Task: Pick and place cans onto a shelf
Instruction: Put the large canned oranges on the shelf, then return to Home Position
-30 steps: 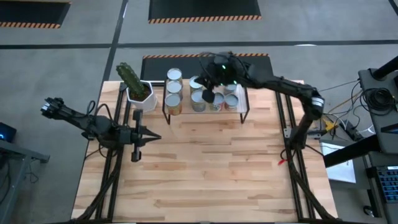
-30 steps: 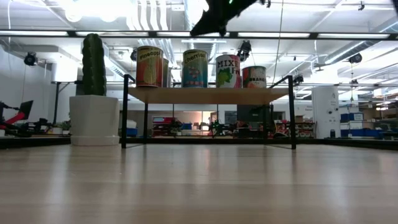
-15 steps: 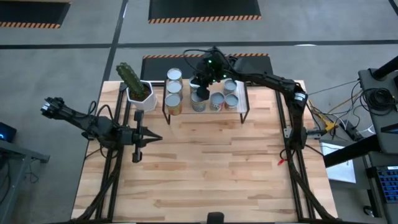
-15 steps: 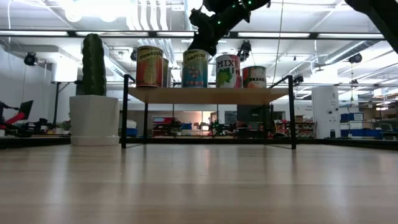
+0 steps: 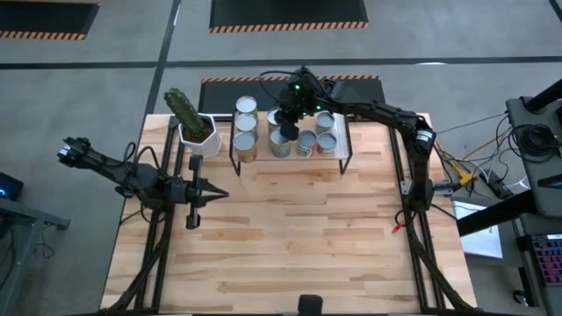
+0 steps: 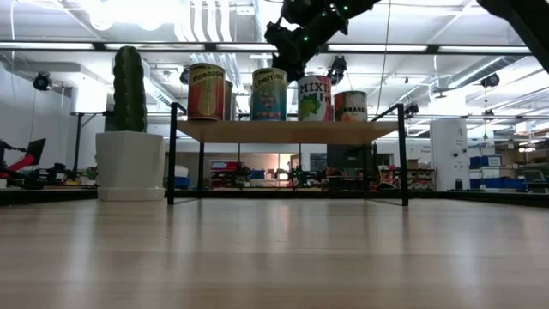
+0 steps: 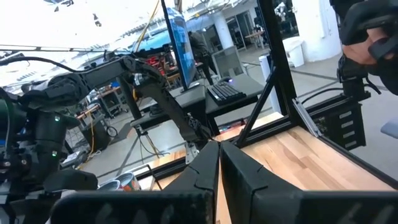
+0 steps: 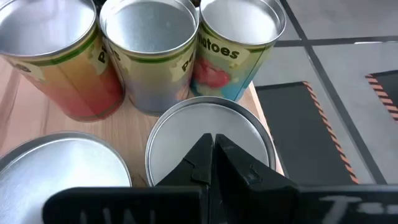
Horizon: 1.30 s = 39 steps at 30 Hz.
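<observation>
- The right gripper [image 5: 286,130], dark with two fingers, hangs above the low shelf [image 5: 344,140], a rack with a light wooden top board and a thin black wire frame, at the far edge of the large wooden table [image 5: 290,237].
- Its fingers [image 8: 205,163] are pressed together with nothing between them.
- Directly below the fingertips in the right wrist view sits one small cylindrical can [image 8: 208,134] with a shiny silver-grey round top. The pictures do not show whether the tips touch it.
- Beyond that can, three more cans stand in a touching row: one with a red-orange label [image 8: 53,56], one with a grey-blue label [image 8: 149,50], and one with a light label printed with a red fruit [image 8: 239,43].
- A further silver can top [image 8: 62,165] lies just beside the can under the fingertips.
- From the low view, the right gripper [image 6: 287,39] sits above the teal-labelled can [image 6: 269,94], between the yellow-red can [image 6: 206,91] and the white "MIX" can [image 6: 315,98]. A fourth can [image 6: 350,106] stands on the far side of the "MIX" can.
- All visible cans stand upright on the shelf board [image 6: 287,130].
- A white pot holding a green cactus [image 5: 195,127] stands on the table, beyond the shelf end away from the right arm.
- The left gripper [image 5: 215,193] waits over the table's left part, well apart from the shelf, fingers [image 7: 205,174] pressed together and empty.
</observation>
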Each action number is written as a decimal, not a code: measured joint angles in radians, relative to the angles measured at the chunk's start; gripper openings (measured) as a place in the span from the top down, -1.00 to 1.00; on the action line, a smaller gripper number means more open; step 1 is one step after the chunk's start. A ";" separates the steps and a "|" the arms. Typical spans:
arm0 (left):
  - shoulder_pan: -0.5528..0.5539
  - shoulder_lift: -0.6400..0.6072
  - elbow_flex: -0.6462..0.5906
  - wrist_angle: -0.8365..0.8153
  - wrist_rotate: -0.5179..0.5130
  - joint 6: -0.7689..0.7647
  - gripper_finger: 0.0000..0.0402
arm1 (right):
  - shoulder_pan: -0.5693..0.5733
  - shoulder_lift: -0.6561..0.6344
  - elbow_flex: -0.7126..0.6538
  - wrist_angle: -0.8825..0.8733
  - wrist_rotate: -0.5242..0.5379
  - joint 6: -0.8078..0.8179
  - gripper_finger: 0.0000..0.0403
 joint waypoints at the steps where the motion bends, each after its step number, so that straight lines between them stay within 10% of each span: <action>1: 0.000 0.000 0.000 0.000 0.000 0.000 1.00 | -0.001 -0.001 -0.003 0.000 0.000 0.000 0.96; 39: 0.000 0.000 0.001 -0.029 0.000 -0.001 1.00 | 0.042 -0.189 -0.035 -0.053 -0.061 0.000 0.96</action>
